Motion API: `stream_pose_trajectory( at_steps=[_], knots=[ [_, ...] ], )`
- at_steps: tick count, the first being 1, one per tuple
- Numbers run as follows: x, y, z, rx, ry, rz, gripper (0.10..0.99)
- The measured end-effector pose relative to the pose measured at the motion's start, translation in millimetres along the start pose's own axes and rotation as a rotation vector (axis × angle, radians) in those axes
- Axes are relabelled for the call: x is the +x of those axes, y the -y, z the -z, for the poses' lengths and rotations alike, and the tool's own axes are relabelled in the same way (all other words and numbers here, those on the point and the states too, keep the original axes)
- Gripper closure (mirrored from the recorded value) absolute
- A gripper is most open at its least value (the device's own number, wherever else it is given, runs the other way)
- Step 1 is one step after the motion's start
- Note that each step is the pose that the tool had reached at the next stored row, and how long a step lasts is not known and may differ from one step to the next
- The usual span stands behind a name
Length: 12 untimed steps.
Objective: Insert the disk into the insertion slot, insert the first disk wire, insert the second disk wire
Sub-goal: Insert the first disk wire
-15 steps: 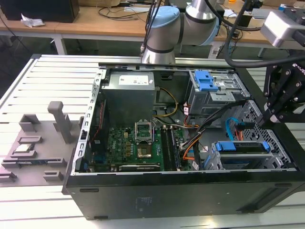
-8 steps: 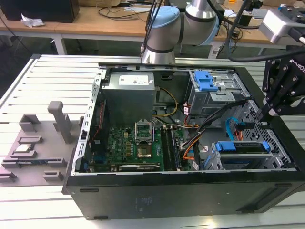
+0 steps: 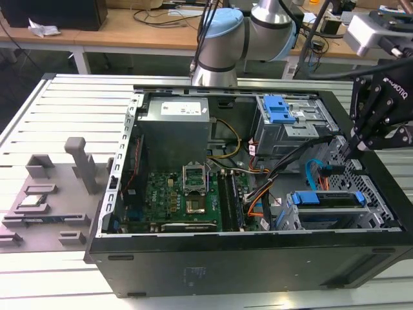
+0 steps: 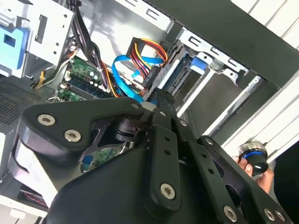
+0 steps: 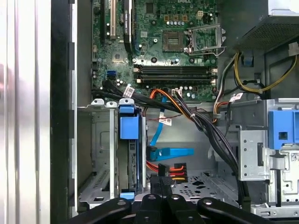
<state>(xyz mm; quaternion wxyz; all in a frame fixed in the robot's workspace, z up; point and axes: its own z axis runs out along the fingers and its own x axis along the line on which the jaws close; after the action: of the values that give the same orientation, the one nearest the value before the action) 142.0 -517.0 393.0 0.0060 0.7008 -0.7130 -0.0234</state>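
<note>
**Gripper (image 5: 161, 183) clenched at the drive's cable end**

In both wrist views the two black fingers are pressed together with no gap. Their tips sit at a black plug (image 5: 163, 168) that carries red, orange and yellow wires. Whether they touch the plug or stop just short of it cannot be told.

The disk (image 5: 132, 161) stands on edge inside the insertion slot (image 5: 99, 156), and its blue carrier (image 5: 129, 127) shows at the open end. In the exterior view this bay lies at the near corner of the open computer case (image 3: 226, 271), on the exterior view's right, with the gripper hanging just beyond it.

A flat blue cable (image 5: 172, 152) runs to a plug just beside the disk's end, close to the black plug. A bundle of black cables (image 5: 210, 130) crosses above both, running toward the motherboard (image 5: 173, 42).

The taller cage with a blue latch (image 3: 282, 108) stands farther back in the case, apart from the gripper.
</note>
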Motion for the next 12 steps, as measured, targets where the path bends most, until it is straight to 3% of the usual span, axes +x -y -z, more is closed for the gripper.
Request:
stream_pose_trajectory(
  at_steps=[8, 12],
  knots=[
    [-2.0, 2.3, -16.2, 0.0, -0.0013, 0.0, 0.98],
    [-7.4, 3.0, -19.6, 0.0, -0.0057, 0.0, 0.98]
  ],
)
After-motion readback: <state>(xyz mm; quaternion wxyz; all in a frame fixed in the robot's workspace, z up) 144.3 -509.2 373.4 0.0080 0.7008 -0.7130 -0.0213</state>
